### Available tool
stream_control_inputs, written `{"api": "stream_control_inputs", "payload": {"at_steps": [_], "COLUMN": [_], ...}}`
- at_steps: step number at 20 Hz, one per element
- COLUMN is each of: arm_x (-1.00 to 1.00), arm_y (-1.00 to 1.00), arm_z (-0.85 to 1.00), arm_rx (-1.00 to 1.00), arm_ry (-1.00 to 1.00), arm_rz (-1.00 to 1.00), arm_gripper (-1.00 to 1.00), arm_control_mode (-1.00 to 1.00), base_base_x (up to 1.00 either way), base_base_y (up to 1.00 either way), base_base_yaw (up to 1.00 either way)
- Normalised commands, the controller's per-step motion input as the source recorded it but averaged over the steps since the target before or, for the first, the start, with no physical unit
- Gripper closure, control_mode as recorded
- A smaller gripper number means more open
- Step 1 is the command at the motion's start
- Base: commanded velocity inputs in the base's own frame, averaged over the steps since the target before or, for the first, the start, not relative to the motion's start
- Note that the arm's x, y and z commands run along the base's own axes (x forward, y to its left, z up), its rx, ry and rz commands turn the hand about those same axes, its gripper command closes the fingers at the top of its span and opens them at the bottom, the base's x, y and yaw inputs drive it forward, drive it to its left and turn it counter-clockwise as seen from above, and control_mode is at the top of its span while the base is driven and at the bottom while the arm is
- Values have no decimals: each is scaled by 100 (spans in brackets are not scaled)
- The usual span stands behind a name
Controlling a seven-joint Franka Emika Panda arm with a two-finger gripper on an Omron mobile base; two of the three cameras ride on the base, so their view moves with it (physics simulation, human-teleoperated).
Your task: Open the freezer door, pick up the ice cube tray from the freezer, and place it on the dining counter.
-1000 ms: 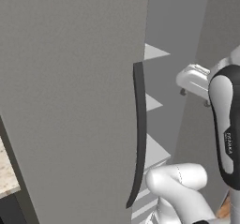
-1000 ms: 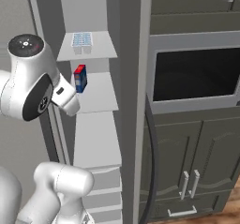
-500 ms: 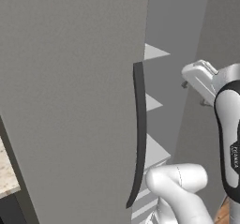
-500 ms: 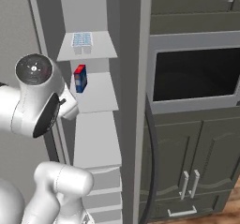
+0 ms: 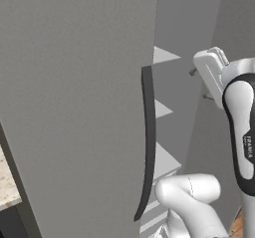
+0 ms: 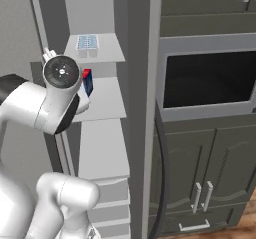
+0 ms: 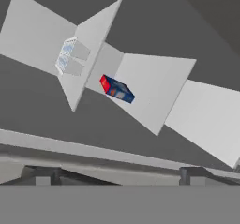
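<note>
My claw (image 7: 115,175) is spread wide and holds nothing, facing the freezer (image 6: 102,133), where the ice cube tray (image 6: 87,42) lies one shelf above a red-and-blue box (image 6: 88,81).

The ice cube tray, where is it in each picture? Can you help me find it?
Left base view: I can't find it; the open freezer door covers most of the shelves.
Right base view: the ice cube tray lies on the upper shelf, top left.
Hand view: upper left, tilted with the camera.
Shared landmark: the red and blue box on the shelf below it, also in the hand view.
</note>
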Motion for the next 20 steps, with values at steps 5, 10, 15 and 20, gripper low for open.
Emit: {"api": "stream_control_inputs", "payload": {"at_steps": [5,10,15,20], "arm_x": [34,34,43,56], "arm_y": [0,0,0,0], "arm_z": [30,1,0,0], "arm_rx": [7,0,1,2], "arm_ry": [0,0,0,0], "arm_rz": [0,0,0,0], "arm_gripper": [-100,-100,-100,-100], "arm_control_mode": [-100,-100,-100,-100], "base_base_x": [0,0,0,0], "base_base_y": [0,0,0,0], "base_base_yaw": [0,0,0,0]}}
